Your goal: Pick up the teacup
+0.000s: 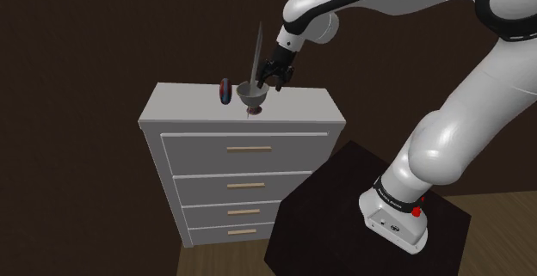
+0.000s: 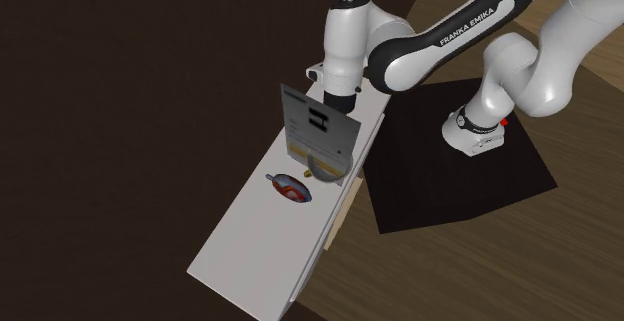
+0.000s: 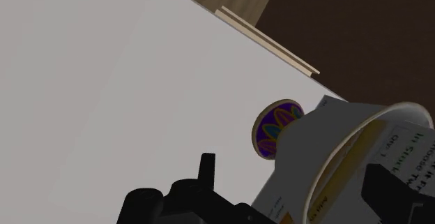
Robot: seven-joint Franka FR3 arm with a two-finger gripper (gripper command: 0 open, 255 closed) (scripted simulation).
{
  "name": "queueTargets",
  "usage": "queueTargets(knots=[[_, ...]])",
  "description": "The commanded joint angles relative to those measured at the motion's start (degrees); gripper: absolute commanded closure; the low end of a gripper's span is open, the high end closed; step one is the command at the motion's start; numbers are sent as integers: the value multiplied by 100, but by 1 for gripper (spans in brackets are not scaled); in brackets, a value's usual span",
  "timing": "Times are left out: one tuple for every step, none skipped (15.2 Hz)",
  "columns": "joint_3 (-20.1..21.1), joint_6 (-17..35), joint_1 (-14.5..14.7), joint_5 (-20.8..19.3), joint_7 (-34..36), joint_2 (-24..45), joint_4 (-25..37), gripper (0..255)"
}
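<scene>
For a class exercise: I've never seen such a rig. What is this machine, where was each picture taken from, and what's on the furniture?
It is a white robot arm on a dark box, ending in a black pincer. One picture looks from beside its base, one from high above, one from a camera on the hand. On the white chest of drawers are a pale teacup, an upright printed card and a small colourful disc. The pincer is open at the teacup; nothing is held.
</scene>
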Motion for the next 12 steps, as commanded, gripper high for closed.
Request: queueTargets(knots=[[7, 164, 14, 68, -80, 91, -81, 0], [8, 203, 17, 86, -102, 114, -101, 0], [8, 204, 16, 85, -101, 114, -102, 0], [5, 200, 13, 84, -106, 113, -100, 255], [5, 198, 13, 84, -105, 112, -99, 255], [5, 199, 14, 84, -106, 115, -97, 255], [6, 199, 14, 84, -105, 114, -98, 255], [4, 198, 13, 85, -108, 120, -92, 255], [6, 197, 15, 83, -102, 122, -86, 255], [6, 198, 14, 85, -104, 131, -80, 255], [4, 197, 13, 86, -107, 139, -71, 255], [8, 206, 17, 91, -106, 156, -63, 255]])
